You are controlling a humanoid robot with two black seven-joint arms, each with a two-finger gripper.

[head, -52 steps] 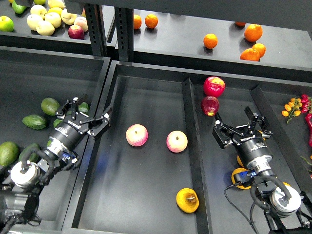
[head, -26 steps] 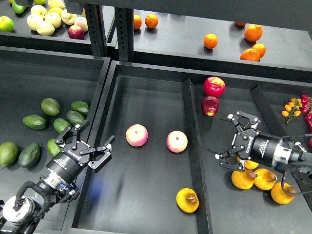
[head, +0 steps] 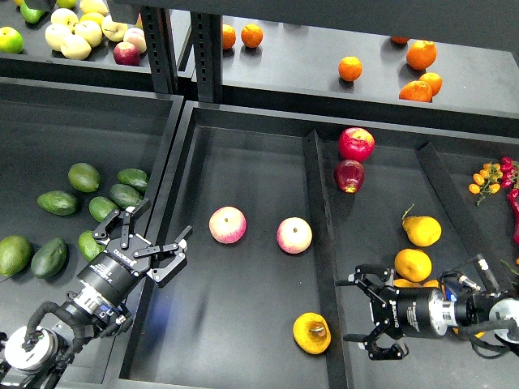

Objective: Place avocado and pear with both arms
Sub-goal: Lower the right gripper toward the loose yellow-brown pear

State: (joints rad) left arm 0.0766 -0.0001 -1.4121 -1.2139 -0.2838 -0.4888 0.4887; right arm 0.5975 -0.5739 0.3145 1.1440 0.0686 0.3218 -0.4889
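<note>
The squat yellow-orange pear (head: 312,333) with a dark hollow lies at the front of the middle tray (head: 243,162). Avocados lie in the left tray. A bright green avocado (head: 87,244) sits just left of my left arm, and another bright one (head: 12,254) is at the far left. I cannot tell which is the task's avocado. My left gripper (head: 154,233) is open and empty over the wall between the left and middle trays. My right gripper (head: 358,311) is open and empty. It points left, just right of the pear across the divider.
Two pink-yellow apples (head: 227,224) (head: 293,235) lie mid-tray. Red apples (head: 356,143), a stemmed yellow pear (head: 422,230) and another yellow pear (head: 413,264) are in the right compartment. Darker avocados (head: 58,203) lie to the left. Oranges (head: 421,54) sit on the back shelf, tomatoes (head: 486,174) at the far right.
My right arm has pulled back and down to the lower right and turned left, uncovering the yellow pears. My left arm drew back from the avocados earlier and has since held still.
</note>
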